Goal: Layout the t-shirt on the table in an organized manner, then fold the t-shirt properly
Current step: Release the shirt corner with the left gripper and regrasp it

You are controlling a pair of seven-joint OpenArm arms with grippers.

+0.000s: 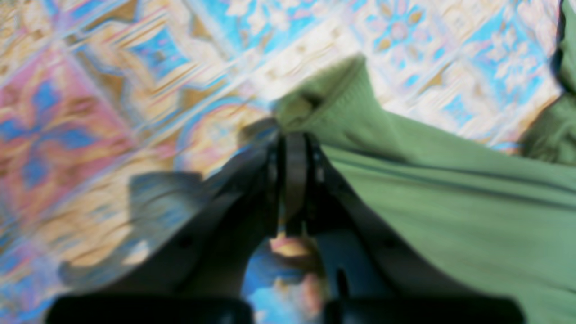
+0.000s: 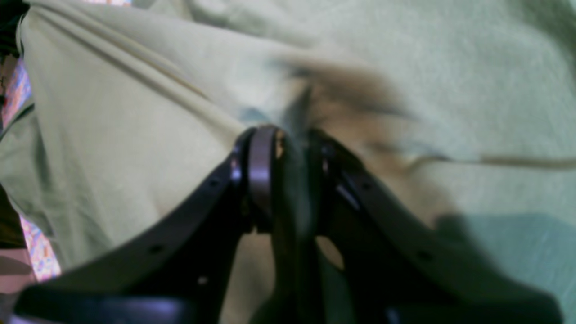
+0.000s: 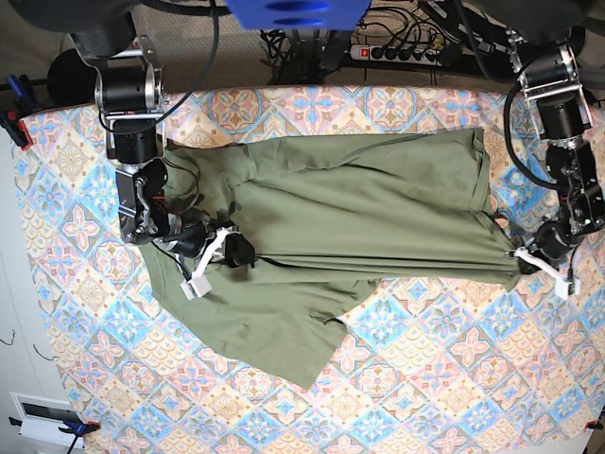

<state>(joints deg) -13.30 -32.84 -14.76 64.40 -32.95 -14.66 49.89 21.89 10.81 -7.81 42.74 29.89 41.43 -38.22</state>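
Note:
The olive-green t-shirt (image 3: 359, 208) lies spread and wrinkled across the far half of the patterned table (image 3: 425, 359), with one part hanging toward the front at the left-centre. On the right side of the base view my left gripper (image 3: 526, 255) is shut on the shirt's corner. The left wrist view shows its jaws (image 1: 294, 137) pinched together on a ribbed edge of the t-shirt (image 1: 427, 189), above the table (image 1: 135, 90). My right gripper (image 3: 233, 250) sits on the shirt's left part. Its jaws (image 2: 288, 135) hold a raised fold of the t-shirt (image 2: 135, 135).
A power strip (image 3: 397, 52) and cables lie behind the table's far edge. A red clamp (image 3: 19, 128) grips the left edge and a black clamp (image 3: 80, 427) the front left corner. Bare patterned cloth shows in front of the shirt.

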